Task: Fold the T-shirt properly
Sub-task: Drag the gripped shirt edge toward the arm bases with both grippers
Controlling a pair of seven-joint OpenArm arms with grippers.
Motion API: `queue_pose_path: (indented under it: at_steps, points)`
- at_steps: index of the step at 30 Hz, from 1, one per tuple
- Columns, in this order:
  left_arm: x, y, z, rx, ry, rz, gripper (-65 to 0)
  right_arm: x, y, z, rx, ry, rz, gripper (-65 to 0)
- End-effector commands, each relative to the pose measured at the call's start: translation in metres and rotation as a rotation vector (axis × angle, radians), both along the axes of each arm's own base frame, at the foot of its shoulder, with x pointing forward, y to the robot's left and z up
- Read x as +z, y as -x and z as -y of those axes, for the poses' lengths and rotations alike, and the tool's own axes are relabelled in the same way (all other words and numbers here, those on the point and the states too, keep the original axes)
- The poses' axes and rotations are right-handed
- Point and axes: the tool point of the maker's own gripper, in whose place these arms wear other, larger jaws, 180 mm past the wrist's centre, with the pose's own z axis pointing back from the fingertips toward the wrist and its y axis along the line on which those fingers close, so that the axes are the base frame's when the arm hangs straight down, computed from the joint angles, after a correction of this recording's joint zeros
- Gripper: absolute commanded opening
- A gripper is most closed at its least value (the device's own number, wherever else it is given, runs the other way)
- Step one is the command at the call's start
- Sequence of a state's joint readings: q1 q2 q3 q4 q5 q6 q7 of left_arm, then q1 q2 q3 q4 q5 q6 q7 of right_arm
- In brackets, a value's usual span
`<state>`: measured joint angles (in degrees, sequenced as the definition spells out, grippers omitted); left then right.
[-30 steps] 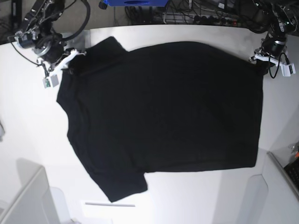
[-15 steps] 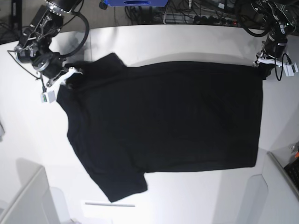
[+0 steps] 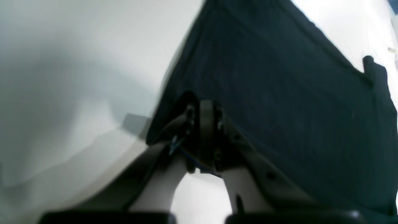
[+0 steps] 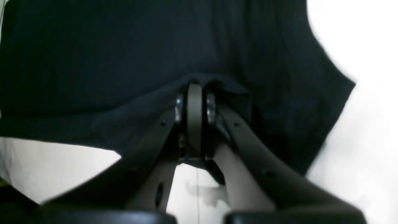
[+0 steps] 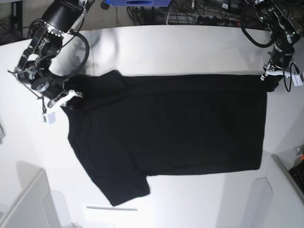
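The black T-shirt (image 5: 166, 128) lies spread on the white table (image 5: 190, 47), with its plain side up. My left gripper (image 5: 270, 80) is shut on the shirt's far right hem corner; the left wrist view shows its jaws (image 3: 203, 115) closed on the black cloth (image 3: 279, 77). My right gripper (image 5: 69, 95) is shut on the shirt's far left shoulder area; the right wrist view shows its jaws (image 4: 194, 96) closed on a bunched fold of cloth (image 4: 124, 62). The far edge of the shirt is lifted and drawn forward. No print shows.
A near sleeve (image 5: 126, 190) lies flat toward the front. A grey bin corner (image 5: 28, 204) stands at the front left and a white fixture (image 5: 270, 190) at the front right. Cables and a blue box (image 5: 137, 2) lie behind the table.
Both grippers have moved toward the front, pulling the shirt's far edge with them. The far edge now forms a straighter line and the far sleeve has been drawn forward.
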<state>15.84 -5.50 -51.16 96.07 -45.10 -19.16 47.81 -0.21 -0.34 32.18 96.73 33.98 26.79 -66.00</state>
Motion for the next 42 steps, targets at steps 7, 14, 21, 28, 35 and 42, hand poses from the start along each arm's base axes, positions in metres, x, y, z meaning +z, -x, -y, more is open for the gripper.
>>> queue_pose_path:
  at_steps: [7, 14, 21, 28, 35, 42]
  points:
    - [0.008, -0.020, -0.011, 0.019, -0.034, 0.030, -65.0, 0.021, -0.037, -0.011, -0.013, -0.047, 0.069, -65.0]
    - [0.004, -0.033, -0.014, 0.032, -0.012, 0.037, -65.0, 0.016, -0.050, -0.005, -0.017, -0.062, 0.050, -65.0]
    - [0.001, -0.046, -0.020, 0.040, 0.012, 0.045, -65.0, 0.007, -0.056, -0.004, -0.043, -0.089, 0.050, -65.0]
    - [-0.006, -0.059, -0.008, -0.033, 0.007, 0.016, -65.0, 0.008, -0.064, -0.002, -0.051, -0.096, 0.062, -65.0]
    - [-0.006, -0.063, -0.011, 0.002, 0.026, 0.011, -65.0, 0.009, -0.065, -0.002, -0.053, -0.097, 0.068, -65.0]
    - [-0.002, -0.065, -0.011, 0.000, 0.020, 0.022, -65.0, 0.009, -0.065, -0.002, -0.054, -0.098, 0.068, -65.0]
